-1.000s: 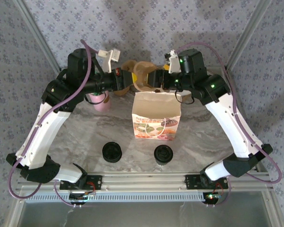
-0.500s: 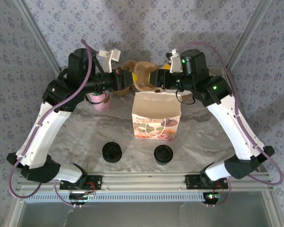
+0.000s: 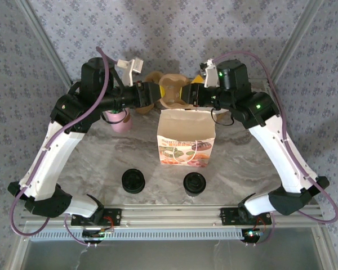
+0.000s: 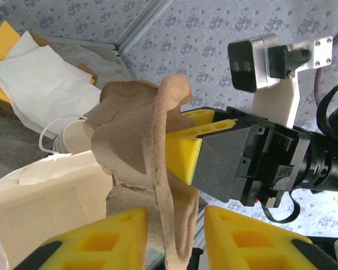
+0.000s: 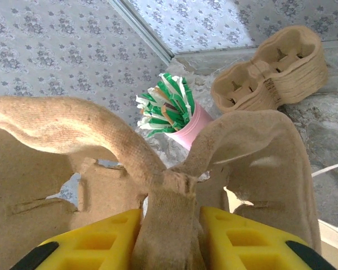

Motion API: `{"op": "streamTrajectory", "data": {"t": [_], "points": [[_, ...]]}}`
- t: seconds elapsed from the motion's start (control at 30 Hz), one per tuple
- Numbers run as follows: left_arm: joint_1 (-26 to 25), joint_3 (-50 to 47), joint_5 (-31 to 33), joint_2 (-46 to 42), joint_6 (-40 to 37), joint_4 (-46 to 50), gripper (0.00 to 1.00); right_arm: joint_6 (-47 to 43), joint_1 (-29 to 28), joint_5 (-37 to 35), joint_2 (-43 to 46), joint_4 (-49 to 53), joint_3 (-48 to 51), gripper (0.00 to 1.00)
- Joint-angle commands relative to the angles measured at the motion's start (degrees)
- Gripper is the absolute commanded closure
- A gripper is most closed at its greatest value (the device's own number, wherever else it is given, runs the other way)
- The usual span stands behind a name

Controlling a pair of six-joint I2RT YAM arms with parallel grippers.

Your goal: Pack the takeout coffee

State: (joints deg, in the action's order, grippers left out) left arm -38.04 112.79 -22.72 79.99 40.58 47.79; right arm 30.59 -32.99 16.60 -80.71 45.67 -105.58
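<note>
A brown pulp cup carrier (image 3: 170,93) hangs in the air above the open paper bag (image 3: 187,138). My right gripper (image 5: 170,225) is closing on the carrier's (image 5: 56,129) middle ridge from the right. My left gripper (image 4: 174,225) stands open around the opposite edge of the carrier (image 4: 135,129), with a gap beside one finger. Two round black-topped things (image 3: 133,181) (image 3: 194,183) sit near the front of the table. From above I cannot tell which is the takeout coffee.
A pink cup of green-and-white sticks (image 3: 118,119) stands behind the left arm's wrist. A stack of spare carriers (image 5: 270,73) lies at the back. White napkins (image 4: 39,84) lie at the back near the corner post.
My left gripper has opened off the carrier. My right gripper is closing onto the carrier's ridge. The carrier stays above the bag.
</note>
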Motion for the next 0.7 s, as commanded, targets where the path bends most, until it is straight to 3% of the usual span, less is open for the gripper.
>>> {"op": "streamTrajectory", "data": {"t": [0.0, 0.17, 0.47, 0.53, 0.67], "points": [[-0.3, 1.0, 1.3, -1.4, -0.8, -1.7, 0.63, -0.4, 0.2, -2.1, 1.3, 2.5, -0.8, 0.69], [0.0, 1.2, 6.3, -3.7, -3.3, -0.6, 0.57, -0.4, 0.2, -4.0, 1.5, 6.4, -2.4, 0.7], [2.3, -4.3, 16.3, -7.5, -4.3, 6.0, 0.55, 1.0, -0.4, -7.8, 4.1, 13.1, -3.5, 0.71], [3.2, -7.0, 16.0, -7.0, -3.1, 8.5, 0.57, 1.1, -1.1, -9.1, 4.7, 14.7, -3.5, 0.72], [3.7, -14.6, 9.0, -6.3, -1.6, 5.9, 0.59, 0.9, -2.5, -11.4, 5.8, 17.7, -3.3, 0.71]]}}
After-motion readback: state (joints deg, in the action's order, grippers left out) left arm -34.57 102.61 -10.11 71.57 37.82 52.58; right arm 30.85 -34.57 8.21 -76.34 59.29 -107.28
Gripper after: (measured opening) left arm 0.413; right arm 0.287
